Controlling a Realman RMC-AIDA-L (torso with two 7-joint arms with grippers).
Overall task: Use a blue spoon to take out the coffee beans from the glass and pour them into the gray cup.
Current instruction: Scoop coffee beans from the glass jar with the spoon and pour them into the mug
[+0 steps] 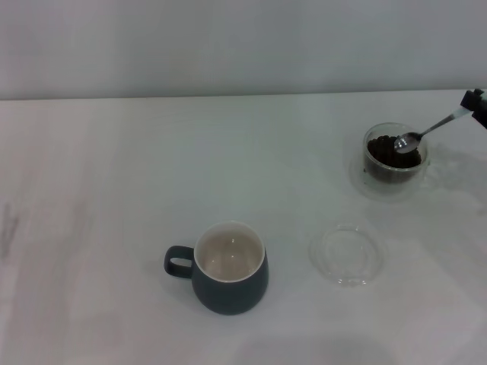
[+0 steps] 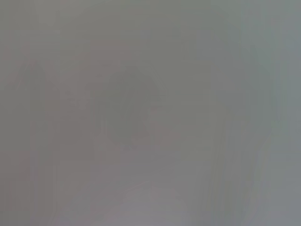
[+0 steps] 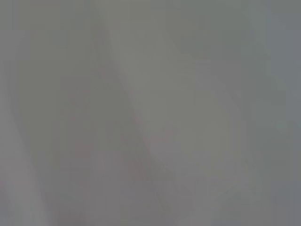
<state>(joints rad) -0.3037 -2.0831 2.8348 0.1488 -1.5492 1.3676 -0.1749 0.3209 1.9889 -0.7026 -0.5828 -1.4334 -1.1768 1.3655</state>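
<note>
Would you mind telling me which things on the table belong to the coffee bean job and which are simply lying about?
Part of the job:
- blue spoon, bowl over the beans, held by the right gripper at the picture's edge
- coffee beans
- glass
- gray cup, no beans in it

Lying about:
- flat clear glass dish, beside the cup

Mug was dark blue-gray outside, cream inside. Beans looked near-black brown in the clear glass, spoon's bowl was shiny silver, table plain white.
</note>
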